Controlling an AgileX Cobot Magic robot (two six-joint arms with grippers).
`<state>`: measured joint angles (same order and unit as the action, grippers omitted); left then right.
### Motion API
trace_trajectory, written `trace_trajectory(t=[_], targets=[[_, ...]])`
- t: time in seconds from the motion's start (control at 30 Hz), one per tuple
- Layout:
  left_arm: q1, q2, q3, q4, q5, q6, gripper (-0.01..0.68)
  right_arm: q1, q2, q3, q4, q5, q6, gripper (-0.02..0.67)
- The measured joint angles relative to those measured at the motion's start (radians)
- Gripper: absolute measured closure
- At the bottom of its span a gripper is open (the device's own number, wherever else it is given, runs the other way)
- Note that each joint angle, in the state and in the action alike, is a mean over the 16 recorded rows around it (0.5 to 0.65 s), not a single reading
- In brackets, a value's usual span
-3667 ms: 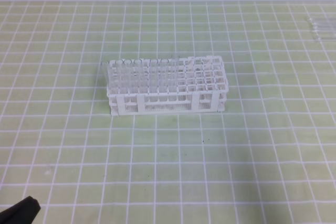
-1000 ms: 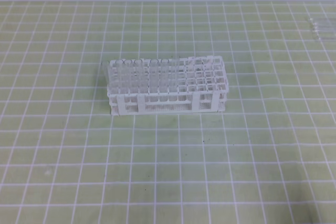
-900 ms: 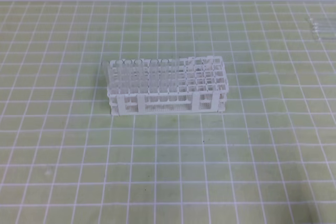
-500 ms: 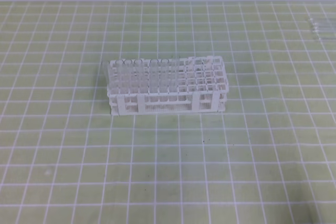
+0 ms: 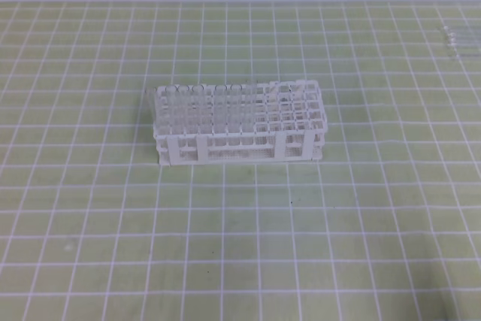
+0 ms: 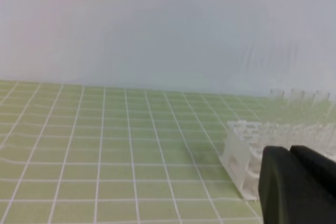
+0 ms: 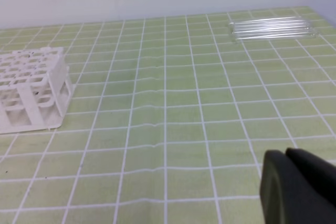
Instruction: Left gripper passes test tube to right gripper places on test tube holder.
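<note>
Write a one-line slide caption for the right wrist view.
Right gripper low over the green grid mat, white test tube holder at left, spare glass tubes lying far right.

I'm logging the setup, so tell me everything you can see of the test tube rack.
The rack is a white, plastic-looking rectangular lattice in open tiers, with many small square holes on top. It stands upright and level on the green gridded mat, near the middle, long side facing the high camera. Clear tubes stand upright in its left part, rims just above the top; the right part's holes look empty. No gripper touches it. The right wrist view shows one end, the left wrist view the other.
</note>
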<state>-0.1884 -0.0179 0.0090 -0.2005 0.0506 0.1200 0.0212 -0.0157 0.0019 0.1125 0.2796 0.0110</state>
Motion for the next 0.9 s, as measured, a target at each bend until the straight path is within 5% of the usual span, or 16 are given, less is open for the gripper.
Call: trace_trajectory(t=[0.9], targets=[[0.000,-0.003,0.000,0.023,0.278,0.078,0.673,0.000,0.000,0.000,0.002,-0.002,0.000,0.651]])
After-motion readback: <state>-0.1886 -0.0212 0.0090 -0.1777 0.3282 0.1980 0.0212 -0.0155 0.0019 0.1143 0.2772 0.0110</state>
